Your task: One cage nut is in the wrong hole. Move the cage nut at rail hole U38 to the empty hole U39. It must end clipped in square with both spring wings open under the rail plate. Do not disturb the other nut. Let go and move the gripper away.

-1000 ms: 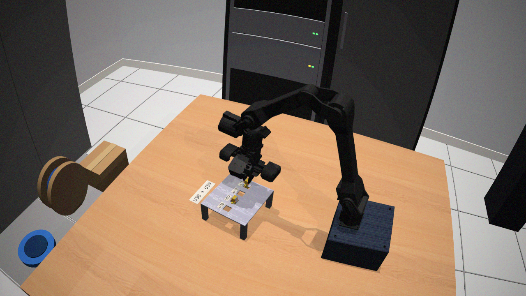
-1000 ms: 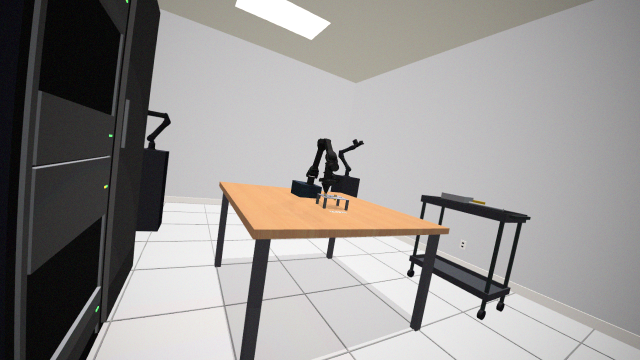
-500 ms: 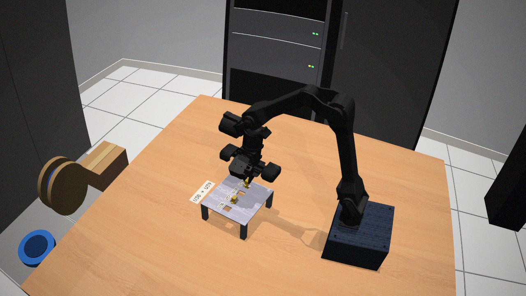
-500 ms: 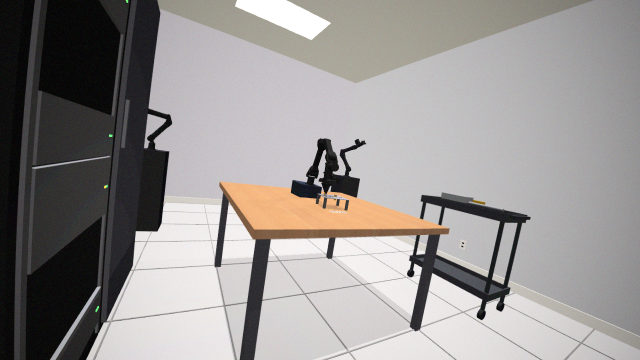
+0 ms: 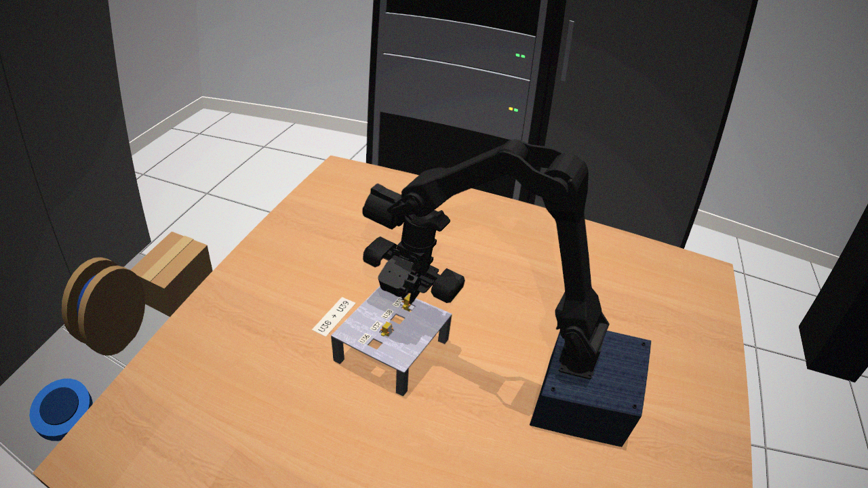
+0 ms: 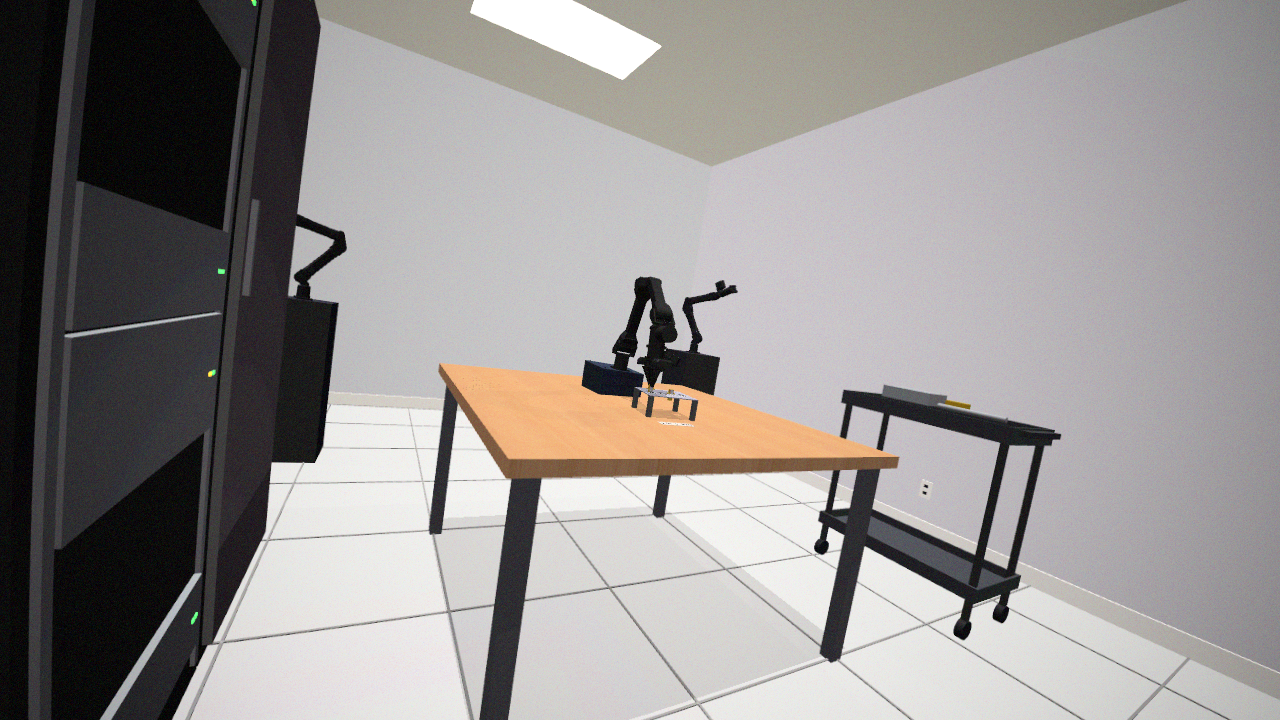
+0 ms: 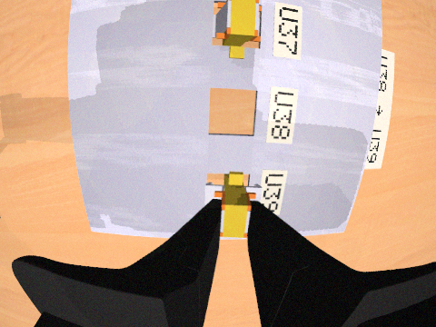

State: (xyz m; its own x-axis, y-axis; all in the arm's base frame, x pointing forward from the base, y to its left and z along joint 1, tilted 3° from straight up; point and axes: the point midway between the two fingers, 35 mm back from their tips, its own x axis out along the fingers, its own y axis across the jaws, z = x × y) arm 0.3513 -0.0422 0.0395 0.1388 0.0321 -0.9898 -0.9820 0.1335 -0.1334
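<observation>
U39 label (image 7: 273,192) partly behind fingers.

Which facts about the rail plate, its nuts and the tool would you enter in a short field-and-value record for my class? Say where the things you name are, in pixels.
plate: pale rail plate (image 5: 424,332) (image 7: 150,136) on short dark legs
U36: open hole
U37: other nut (image 5: 386,329) (image 7: 242,20) in place
U38: open hole
U39: moved nut (image 5: 407,301) (image 7: 235,220) at the hole
tool: gripper (image 5: 410,298) (image 7: 234,209) shut on the moved nut
spring wings under plate: cannot tell
paper label: card (image 5: 333,316) (image 7: 381,109) reading U38 → U39
still to do: seating check, release, retreat
</observation>
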